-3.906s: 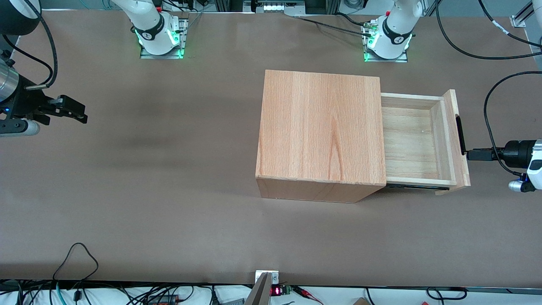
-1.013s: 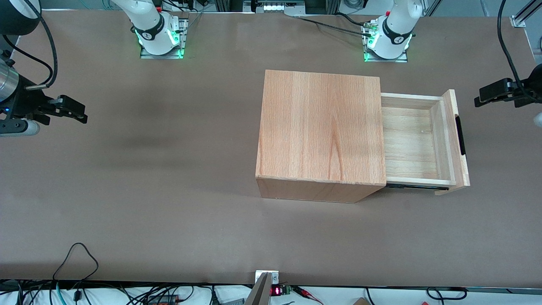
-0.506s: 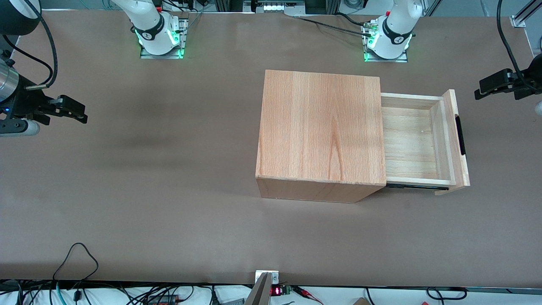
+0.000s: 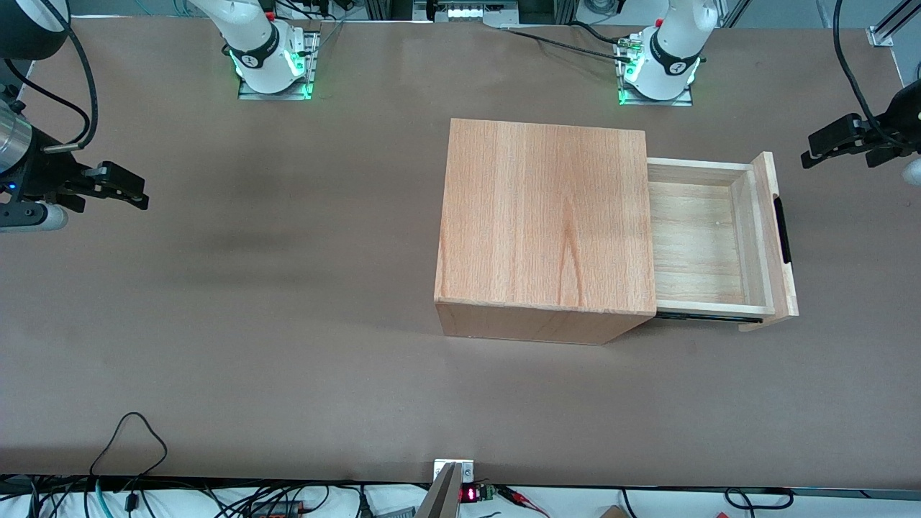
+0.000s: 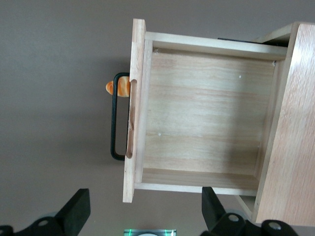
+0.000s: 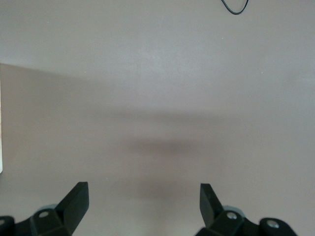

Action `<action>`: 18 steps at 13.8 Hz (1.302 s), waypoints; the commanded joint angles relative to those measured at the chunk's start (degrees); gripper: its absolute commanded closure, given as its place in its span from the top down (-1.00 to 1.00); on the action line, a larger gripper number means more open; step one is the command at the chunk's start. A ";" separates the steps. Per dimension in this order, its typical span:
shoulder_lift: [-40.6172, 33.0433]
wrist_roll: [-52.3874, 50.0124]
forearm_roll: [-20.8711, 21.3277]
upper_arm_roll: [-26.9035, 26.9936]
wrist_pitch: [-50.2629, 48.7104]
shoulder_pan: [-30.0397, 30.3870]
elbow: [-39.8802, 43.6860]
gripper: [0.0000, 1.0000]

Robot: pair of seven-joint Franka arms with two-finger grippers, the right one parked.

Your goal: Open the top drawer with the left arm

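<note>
The top drawer (image 4: 698, 237) stands pulled well out of the wooden box (image 4: 543, 216), its pale tray bare inside. Its black bar handle (image 4: 782, 230) is free, with nothing touching it. My left gripper (image 4: 817, 150) hangs open near the working arm's end of the table. It is clear of the drawer and farther from the front camera than the handle. The left wrist view looks down on the drawer (image 5: 202, 118) and handle (image 5: 114, 118), with the gripper (image 5: 145, 206) spread wide and holding nothing. A small orange rounded thing (image 5: 112, 87) shows beside the handle.
The two arm bases (image 4: 270, 61) (image 4: 658, 65) with green lights stand at the table edge farthest from the front camera. Loose black cables (image 4: 129, 432) lie at the edge nearest that camera. The box body (image 5: 290, 123) fills the space beside the drawer.
The gripper, at the handle 3.9 s ago, has come off it and moved away from the front camera. Over the last second it drifted a little farther. The drawer has not moved.
</note>
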 commanded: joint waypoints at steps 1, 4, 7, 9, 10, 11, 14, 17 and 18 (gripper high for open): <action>-4.41 0.62 1.04 -0.36 3.13 0.25 -5.96 1.00; -3.89 0.54 1.04 -0.27 0.50 0.34 -5.26 1.00; -3.89 0.54 1.13 -0.36 0.41 0.34 -5.08 1.00; -3.89 0.62 1.13 -0.36 0.49 0.34 -5.00 1.00; -3.89 0.62 1.30 -0.36 0.49 0.34 -5.00 1.00; -3.89 0.62 1.39 -0.36 0.58 0.34 -5.00 1.00; -3.71 0.71 1.39 -0.36 0.93 0.34 -4.91 1.00; -3.71 0.62 1.39 -0.36 0.85 0.34 -4.91 1.00; -3.71 0.62 1.39 -0.36 0.93 0.25 -4.91 1.00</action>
